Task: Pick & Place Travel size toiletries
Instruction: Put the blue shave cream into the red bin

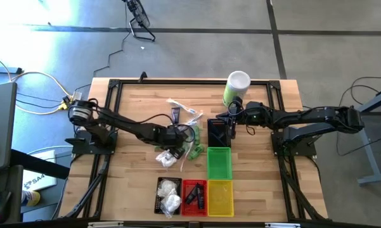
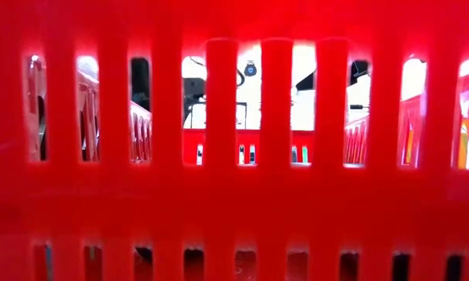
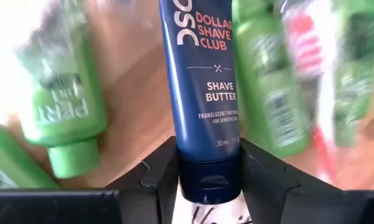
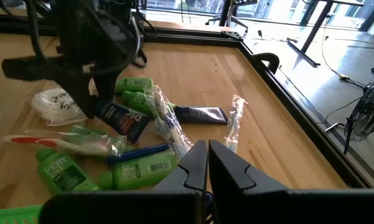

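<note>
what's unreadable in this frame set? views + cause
- Low view: the red basket wall fills the picture; table, toiletries and both arms are hidden, only slivers through its slots.
- Left wrist view: left gripper closed on the dark blue tube; the tube's top end is cut off by the edge, and the green bottles are blurred.
- High view: items in the black basket too small to identify.
- Right wrist view: right gripper jaws together, nothing held.

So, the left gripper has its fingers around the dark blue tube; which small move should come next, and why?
Probably lift it. The left gripper clamps the dark blue plastic shave-butter tube at its cap, with small green bottles lying close around it; rising straight avoids dragging them.
</note>
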Tool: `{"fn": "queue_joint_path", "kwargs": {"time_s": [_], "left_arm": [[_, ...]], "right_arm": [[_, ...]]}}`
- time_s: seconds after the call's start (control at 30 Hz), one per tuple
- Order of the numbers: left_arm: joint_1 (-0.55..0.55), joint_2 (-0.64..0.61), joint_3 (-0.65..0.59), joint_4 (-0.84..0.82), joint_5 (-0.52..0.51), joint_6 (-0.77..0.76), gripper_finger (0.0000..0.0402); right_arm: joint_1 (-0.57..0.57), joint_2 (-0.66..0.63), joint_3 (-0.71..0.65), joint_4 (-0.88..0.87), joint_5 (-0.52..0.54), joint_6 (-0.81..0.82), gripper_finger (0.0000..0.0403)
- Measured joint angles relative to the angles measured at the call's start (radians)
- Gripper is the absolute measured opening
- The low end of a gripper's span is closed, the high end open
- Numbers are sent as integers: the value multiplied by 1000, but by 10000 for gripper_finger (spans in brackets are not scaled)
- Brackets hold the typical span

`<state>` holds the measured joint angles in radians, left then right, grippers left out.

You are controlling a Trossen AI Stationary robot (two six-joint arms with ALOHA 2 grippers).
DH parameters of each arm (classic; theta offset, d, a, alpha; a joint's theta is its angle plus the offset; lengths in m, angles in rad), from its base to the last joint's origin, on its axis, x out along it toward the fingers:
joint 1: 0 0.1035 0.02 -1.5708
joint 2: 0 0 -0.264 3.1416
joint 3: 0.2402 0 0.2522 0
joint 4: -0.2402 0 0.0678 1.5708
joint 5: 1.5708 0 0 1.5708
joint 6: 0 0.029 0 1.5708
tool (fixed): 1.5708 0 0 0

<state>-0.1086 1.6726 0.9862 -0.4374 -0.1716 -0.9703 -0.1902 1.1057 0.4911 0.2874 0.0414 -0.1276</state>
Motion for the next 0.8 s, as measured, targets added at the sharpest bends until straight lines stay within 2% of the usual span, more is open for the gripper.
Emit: {"fn": "queue_joint_path", "kwargs": {"time_s": [0.47,0.7,0.8], "left_arm": [[2,-167,1,-7,-112,147,137],[2,-254,1,2,-264,252,137],[2,-275,1,56,-334,314,137]], "right_arm": [[0,0,0,32,-1,1,8],[0,0,0,126,-101,35,8],[0,0,0,173,-133,63,8]]}}
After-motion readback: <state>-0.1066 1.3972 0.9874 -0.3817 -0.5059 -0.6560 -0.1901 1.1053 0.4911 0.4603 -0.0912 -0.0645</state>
